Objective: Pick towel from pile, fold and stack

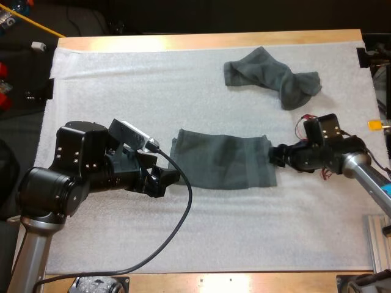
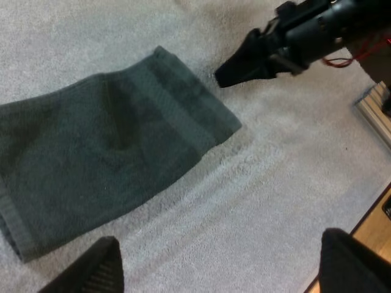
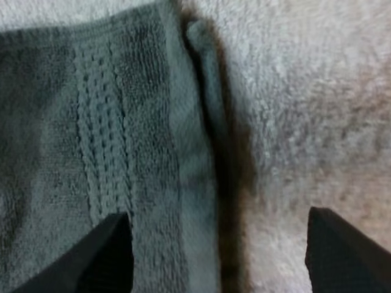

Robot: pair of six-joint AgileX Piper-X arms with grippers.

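Flat towel [image 1: 223, 162], dark grey-green terry pressed into a rough rectangle with a ribbed woven band near its right hem, lies at the middle of the white, nubbly mat [image 1: 214, 238]. The left gripper [image 1: 168, 180] hovers high over the flat towel's left edge, fingers apart and clear of cloth, while the right gripper [image 1: 273, 155] reaches in from the mat's right edge to the right hem, fingers spread, one over cloth, one over mat. A crumpled towel [image 1: 272, 76], twisted and lumpy, sits toward the mat's far right corner.

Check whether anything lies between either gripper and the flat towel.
Nothing visible does. The left gripper and the right gripper sit open at opposite ends of the flat towel. The crumpled towel lies apart, farther back.
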